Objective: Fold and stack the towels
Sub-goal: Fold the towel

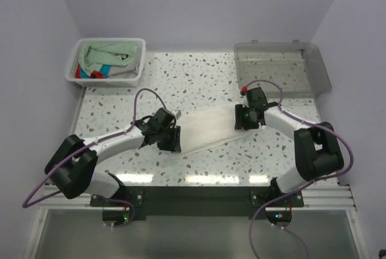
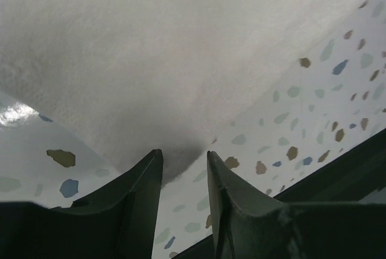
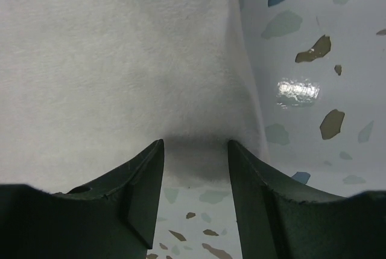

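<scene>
A white towel lies spread flat on the speckled table between my two arms. My left gripper is low over its near-left corner; in the left wrist view the gripper is open, and the towel corner sits just past the fingertips. At the towel's right end my right gripper is also open. In the right wrist view that gripper straddles the edge of the towel. A pale mint green towel and a turquoise-and-red one lie in the basket. Grey and dark purple towels are out of view.
The white slatted basket stands at the back left corner. A clear grey plastic tray sits at the back right, just behind my right gripper. Purple cables loop over both arms. The table's dark front edge runs close to my left gripper.
</scene>
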You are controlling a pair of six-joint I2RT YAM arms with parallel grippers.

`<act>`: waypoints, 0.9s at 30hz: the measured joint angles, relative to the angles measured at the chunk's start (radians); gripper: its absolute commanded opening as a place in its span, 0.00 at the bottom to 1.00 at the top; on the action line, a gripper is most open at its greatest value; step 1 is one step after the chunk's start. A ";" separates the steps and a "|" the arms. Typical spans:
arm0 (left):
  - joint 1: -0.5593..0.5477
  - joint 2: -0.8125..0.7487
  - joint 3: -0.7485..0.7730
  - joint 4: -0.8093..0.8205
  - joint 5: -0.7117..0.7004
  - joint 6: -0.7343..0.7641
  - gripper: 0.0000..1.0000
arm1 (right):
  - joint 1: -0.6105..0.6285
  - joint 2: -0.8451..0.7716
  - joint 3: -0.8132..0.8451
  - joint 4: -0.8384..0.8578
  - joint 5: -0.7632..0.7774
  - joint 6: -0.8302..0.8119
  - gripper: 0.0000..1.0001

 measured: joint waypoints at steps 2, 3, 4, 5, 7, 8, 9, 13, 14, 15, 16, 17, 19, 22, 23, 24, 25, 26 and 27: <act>0.000 0.025 -0.063 0.021 -0.008 -0.017 0.37 | -0.003 0.029 -0.027 0.008 0.006 0.011 0.50; 0.000 0.031 -0.094 0.033 -0.010 -0.032 0.36 | -0.004 0.039 -0.034 0.008 0.006 0.017 0.50; 0.002 0.027 -0.110 0.055 -0.005 -0.045 0.34 | -0.004 0.040 -0.034 0.011 0.008 0.025 0.50; 0.002 0.019 -0.119 0.069 -0.008 -0.055 0.33 | -0.004 0.039 -0.034 0.013 0.013 0.032 0.50; 0.003 0.017 -0.130 0.083 -0.016 -0.072 0.29 | -0.004 0.039 -0.034 0.010 0.018 0.046 0.50; 0.007 0.017 -0.131 0.083 -0.019 -0.080 0.28 | -0.004 0.039 -0.034 0.008 0.019 0.054 0.50; 0.013 0.018 -0.132 0.082 -0.022 -0.088 0.27 | -0.005 0.039 -0.034 0.007 0.019 0.063 0.50; 0.084 0.010 -0.144 0.083 -0.003 -0.103 0.25 | -0.011 0.023 -0.062 0.032 -0.005 0.109 0.51; 0.119 0.002 -0.148 0.083 -0.002 -0.101 0.25 | -0.013 0.011 -0.077 0.043 -0.021 0.125 0.52; 0.158 -0.008 -0.152 0.079 -0.005 -0.098 0.25 | -0.013 -0.002 -0.093 0.056 -0.039 0.143 0.53; 0.197 -0.017 -0.154 0.073 -0.014 -0.093 0.25 | -0.012 -0.013 -0.106 0.066 -0.058 0.156 0.53; 0.232 -0.026 -0.153 0.067 -0.025 -0.088 0.25 | -0.006 -0.026 -0.123 0.079 -0.084 0.176 0.53; 0.278 -0.043 -0.148 0.047 -0.061 -0.067 0.26 | 0.010 -0.041 -0.140 0.089 -0.109 0.193 0.54; 0.312 -0.048 -0.145 -0.012 -0.137 -0.030 0.36 | 0.041 -0.069 -0.142 0.076 -0.108 0.200 0.54; 0.316 -0.049 -0.143 -0.026 -0.143 -0.020 0.39 | 0.047 -0.085 -0.141 0.069 -0.108 0.201 0.54; 0.316 -0.051 -0.138 -0.038 -0.151 -0.012 0.45 | 0.053 -0.104 -0.135 0.058 -0.108 0.201 0.54; 0.316 -0.053 -0.133 -0.048 -0.152 -0.004 0.47 | 0.056 -0.123 -0.125 0.052 -0.108 0.201 0.53; 0.316 -0.055 -0.128 -0.059 -0.152 0.003 0.48 | 0.058 -0.139 -0.109 0.051 -0.108 0.201 0.52; 0.316 -0.061 -0.117 -0.076 -0.153 0.009 0.48 | 0.058 -0.149 -0.091 0.052 -0.108 0.200 0.50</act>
